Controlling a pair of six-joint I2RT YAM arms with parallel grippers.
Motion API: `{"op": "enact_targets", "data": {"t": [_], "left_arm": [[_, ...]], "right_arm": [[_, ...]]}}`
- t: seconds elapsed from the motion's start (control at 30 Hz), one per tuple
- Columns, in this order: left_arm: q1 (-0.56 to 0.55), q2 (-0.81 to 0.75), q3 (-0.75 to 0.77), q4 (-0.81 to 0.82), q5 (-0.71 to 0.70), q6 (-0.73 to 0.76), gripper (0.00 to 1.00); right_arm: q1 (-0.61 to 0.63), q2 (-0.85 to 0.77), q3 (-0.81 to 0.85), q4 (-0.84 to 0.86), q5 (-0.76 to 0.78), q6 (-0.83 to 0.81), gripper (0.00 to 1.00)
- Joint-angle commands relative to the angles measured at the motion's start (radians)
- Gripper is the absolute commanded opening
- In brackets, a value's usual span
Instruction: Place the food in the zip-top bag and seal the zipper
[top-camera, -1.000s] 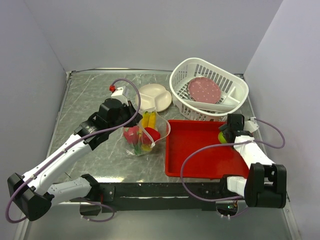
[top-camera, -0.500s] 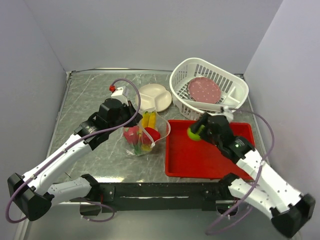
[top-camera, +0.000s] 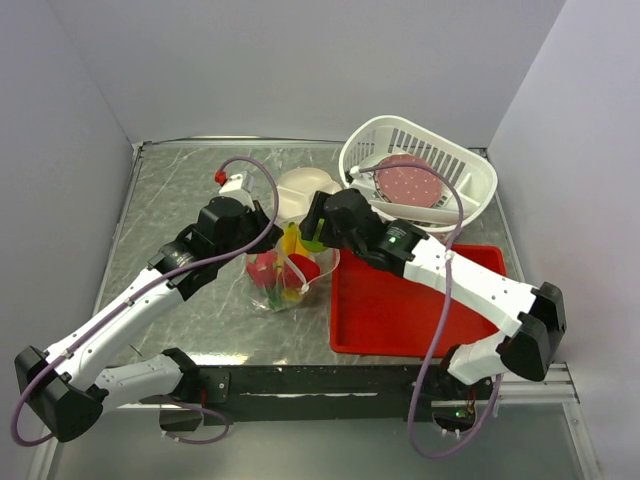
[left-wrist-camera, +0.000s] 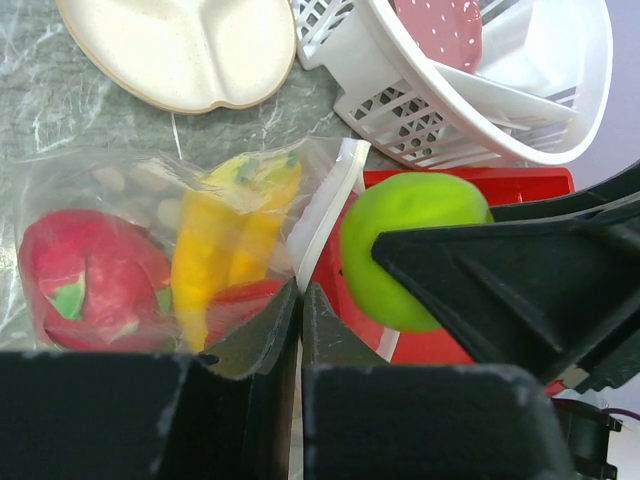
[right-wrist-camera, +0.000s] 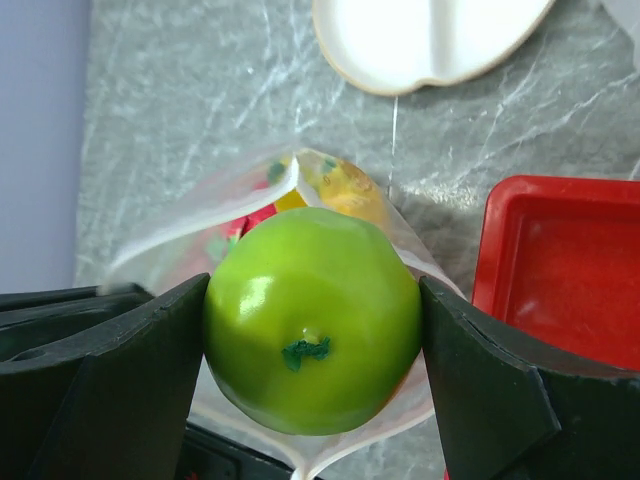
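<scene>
The left arm (top-camera: 110, 332) and right arm (top-camera: 478, 283) are built of white, hole-dotted links and bulky black joint housings, each trailed by a thin purple cable (top-camera: 250, 160). The left gripper (left-wrist-camera: 300, 295) and right gripper (right-wrist-camera: 312, 285) are formed of matte black wedge-shaped fingers.

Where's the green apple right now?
In the right wrist view the green apple sits centre frame, clamped in the right gripper over the open mouth of the zip-top bag, with the red tray to its right.

White slotted basket (top-camera: 478, 172) sits back right on the grey marbled tabletop (top-camera: 180, 190), speckled reddish disc (top-camera: 408, 181) lying inside. Cream divided plate (top-camera: 300, 190) is just left of it, and the red tray (top-camera: 400, 310) is right in front.
</scene>
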Motion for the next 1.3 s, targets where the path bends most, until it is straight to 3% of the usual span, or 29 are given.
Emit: {"op": "enact_targets", "data": {"t": [0.0, 0.33, 0.43, 0.53, 0.6, 0.83, 1.0, 1.27], "left_arm": [[0.004, -0.025, 0.035, 0.044, -0.023, -0.023, 0.10], [0.004, -0.005, 0.044, 0.061, -0.014, -0.035, 0.10], [0.004, 0.001, 0.050, 0.066, -0.012, -0.035, 0.09], [0.004, 0.006, 0.057, 0.066, -0.011, -0.038, 0.10], [0.002, 0.006, 0.054, 0.069, -0.009, -0.038, 0.10], [0.004, 0.006, 0.052, 0.074, -0.012, -0.046, 0.11], [0.004, -0.002, 0.051, 0.067, -0.023, -0.043, 0.11], [0.004, -0.011, 0.049, 0.064, -0.031, -0.044, 0.11]], "right_arm": [[0.003, -0.006, 0.003, 0.071, -0.017, -0.029, 0.25], [0.017, 0.049, -0.004, 0.115, -0.075, -0.037, 0.60], [0.018, 0.063, 0.003, 0.111, -0.088, -0.038, 0.73], [0.020, 0.069, 0.025, 0.094, -0.091, -0.052, 0.94], [0.020, 0.068, 0.035, 0.083, -0.082, -0.061, 1.00], [0.018, 0.046, 0.049, 0.030, -0.048, -0.082, 1.00], [-0.009, -0.075, -0.038, -0.032, 0.041, -0.086, 0.99], [-0.061, -0.202, -0.245, -0.009, -0.015, -0.056, 0.72]]}}
